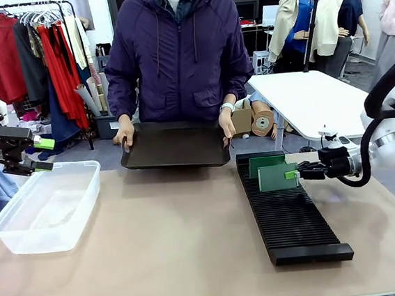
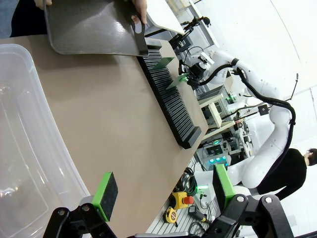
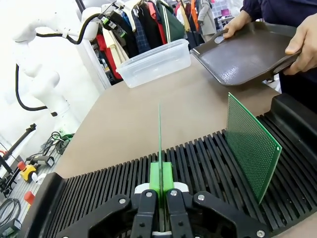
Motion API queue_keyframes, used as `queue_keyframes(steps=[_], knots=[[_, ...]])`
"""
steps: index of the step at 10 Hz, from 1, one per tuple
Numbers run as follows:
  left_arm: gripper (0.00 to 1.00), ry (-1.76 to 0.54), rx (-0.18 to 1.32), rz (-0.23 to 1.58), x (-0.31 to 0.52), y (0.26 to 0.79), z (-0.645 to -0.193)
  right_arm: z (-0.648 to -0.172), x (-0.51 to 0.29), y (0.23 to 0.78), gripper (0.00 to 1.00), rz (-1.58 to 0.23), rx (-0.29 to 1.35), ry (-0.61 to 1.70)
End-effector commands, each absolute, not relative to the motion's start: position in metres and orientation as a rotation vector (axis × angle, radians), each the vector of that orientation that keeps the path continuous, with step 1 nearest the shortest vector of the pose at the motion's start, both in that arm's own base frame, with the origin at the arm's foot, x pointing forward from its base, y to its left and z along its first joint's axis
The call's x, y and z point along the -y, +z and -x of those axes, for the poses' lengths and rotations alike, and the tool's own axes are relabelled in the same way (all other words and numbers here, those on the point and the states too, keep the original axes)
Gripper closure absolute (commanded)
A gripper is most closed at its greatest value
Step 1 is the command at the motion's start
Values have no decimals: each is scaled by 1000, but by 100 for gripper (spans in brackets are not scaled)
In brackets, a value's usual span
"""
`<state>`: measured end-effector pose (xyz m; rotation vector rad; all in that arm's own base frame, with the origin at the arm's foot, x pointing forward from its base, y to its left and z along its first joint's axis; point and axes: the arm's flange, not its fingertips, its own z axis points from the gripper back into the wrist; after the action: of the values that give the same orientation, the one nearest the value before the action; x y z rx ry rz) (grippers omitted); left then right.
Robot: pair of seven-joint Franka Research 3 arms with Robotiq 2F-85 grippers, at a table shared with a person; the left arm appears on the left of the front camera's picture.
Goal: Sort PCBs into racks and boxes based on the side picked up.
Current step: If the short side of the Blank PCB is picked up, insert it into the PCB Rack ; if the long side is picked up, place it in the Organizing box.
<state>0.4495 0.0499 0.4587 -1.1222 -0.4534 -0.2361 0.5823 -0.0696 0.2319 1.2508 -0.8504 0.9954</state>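
My right gripper (image 1: 294, 174) is shut on a green PCB (image 1: 277, 177), holding it upright just above the far end of the black rack (image 1: 292, 223). In the right wrist view that PCB (image 3: 160, 134) shows edge-on between the closed green pads (image 3: 161, 176), over the rack's slots (image 3: 99, 193). A second PCB (image 1: 264, 162) (image 3: 250, 146) stands in a slot closer to the person. My left gripper (image 1: 44, 154) (image 2: 163, 191) hangs open and empty above the far rim of the clear box (image 1: 46, 208) (image 2: 25, 148).
Across the table, the person grips a dark brown tray (image 1: 176, 144) (image 3: 247, 52) with both hands, tilted at the table's far edge, close to the rack's far end. Bare tan tabletop (image 1: 171, 241) lies between box and rack.
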Motion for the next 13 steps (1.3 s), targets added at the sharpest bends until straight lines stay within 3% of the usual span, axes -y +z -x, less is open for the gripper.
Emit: queue_keyframes(steps=[1,13], knots=[[0,-236,456,1121,-50,460,-449,-587,71,231,100,-1266,856,1045],[0,-236,456,1121,-50,460,-449,-591,73,220,100,-1300,833,1114]])
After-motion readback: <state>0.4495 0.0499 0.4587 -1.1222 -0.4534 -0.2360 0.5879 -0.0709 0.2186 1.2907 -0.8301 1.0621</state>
